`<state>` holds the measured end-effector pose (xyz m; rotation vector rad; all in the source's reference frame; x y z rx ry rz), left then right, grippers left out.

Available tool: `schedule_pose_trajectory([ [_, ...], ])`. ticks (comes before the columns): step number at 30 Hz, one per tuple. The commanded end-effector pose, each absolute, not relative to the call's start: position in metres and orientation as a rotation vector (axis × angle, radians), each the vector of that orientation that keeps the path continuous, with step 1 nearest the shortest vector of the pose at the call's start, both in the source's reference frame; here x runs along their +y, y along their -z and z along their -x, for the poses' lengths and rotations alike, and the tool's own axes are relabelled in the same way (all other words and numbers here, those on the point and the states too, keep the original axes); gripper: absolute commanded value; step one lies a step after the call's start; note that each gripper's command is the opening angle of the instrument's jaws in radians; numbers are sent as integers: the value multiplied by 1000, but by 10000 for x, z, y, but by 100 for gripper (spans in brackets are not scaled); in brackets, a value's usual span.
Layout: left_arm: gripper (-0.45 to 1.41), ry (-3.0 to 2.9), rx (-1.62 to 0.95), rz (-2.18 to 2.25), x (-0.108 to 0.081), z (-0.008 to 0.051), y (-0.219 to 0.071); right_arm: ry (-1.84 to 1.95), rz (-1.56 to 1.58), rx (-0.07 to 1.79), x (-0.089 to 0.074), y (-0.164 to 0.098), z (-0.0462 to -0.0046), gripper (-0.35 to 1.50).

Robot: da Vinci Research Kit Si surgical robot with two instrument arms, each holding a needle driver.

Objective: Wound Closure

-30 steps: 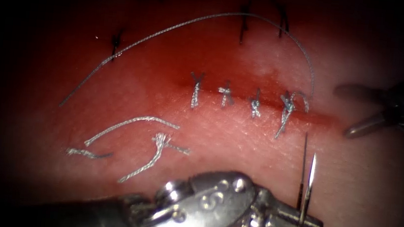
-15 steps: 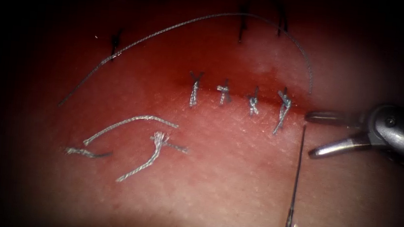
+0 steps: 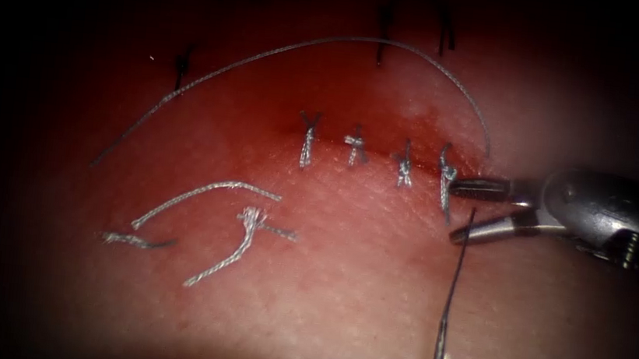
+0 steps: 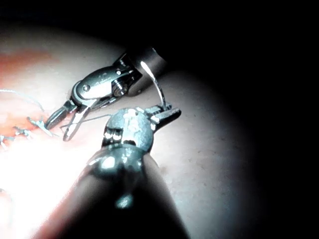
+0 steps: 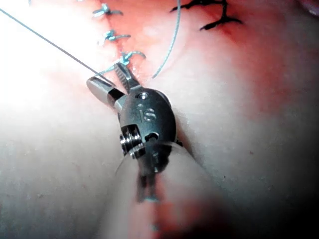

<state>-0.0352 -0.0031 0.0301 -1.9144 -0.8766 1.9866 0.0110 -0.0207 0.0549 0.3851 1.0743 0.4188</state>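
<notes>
Counting four knotted stitches (image 3: 353,150) along the cut (image 3: 384,156), three loose thread ends (image 3: 208,196) at its left. My right tool (image 3: 463,211) has fingers spread beside the last knot; my left tool (image 4: 167,110) pinches the needle (image 4: 155,84), clear of the tissue (image 3: 324,297), thread (image 3: 459,255) trailing.

1. Only readable thing afaict: a small engraved stamp (image 5: 148,115) on the round metal housing of the right tool (image 5: 107,78), right wrist view. Two chars, reads like "is" (could be caps "IS", tbh hard to say w/ the font).
2. Same housing in the endoscope view: surface turned away, can't make out any chars.
3. Left tool (image 4: 168,110) housing, left wrist view: some raised marks under the glare, but too washed out to read, so not guessing.
</notes>
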Motion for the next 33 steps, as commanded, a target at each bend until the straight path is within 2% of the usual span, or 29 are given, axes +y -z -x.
schedule_pose_trajectory([
  [1,-15,-1989,-871,1913,-28,356,-305,-441,-404,1049,-209,-556,-111,-3],
  [5,-15,-1991,-865,1911,-27,350,-300,-468,-419,987,-212,-559,-108,-15],
  [6,-13,-1996,-858,1912,-28,349,-298,-483,-432,972,-214,-561,-108,-35],
  [21,-13,-2098,-752,1806,-16,321,-312,-577,-530,948,-232,-486,-124,-35],
  [33,-16,-2167,-611,1719,6,294,-326,-616,-577,1050,-234,-419,-172,-35],
])
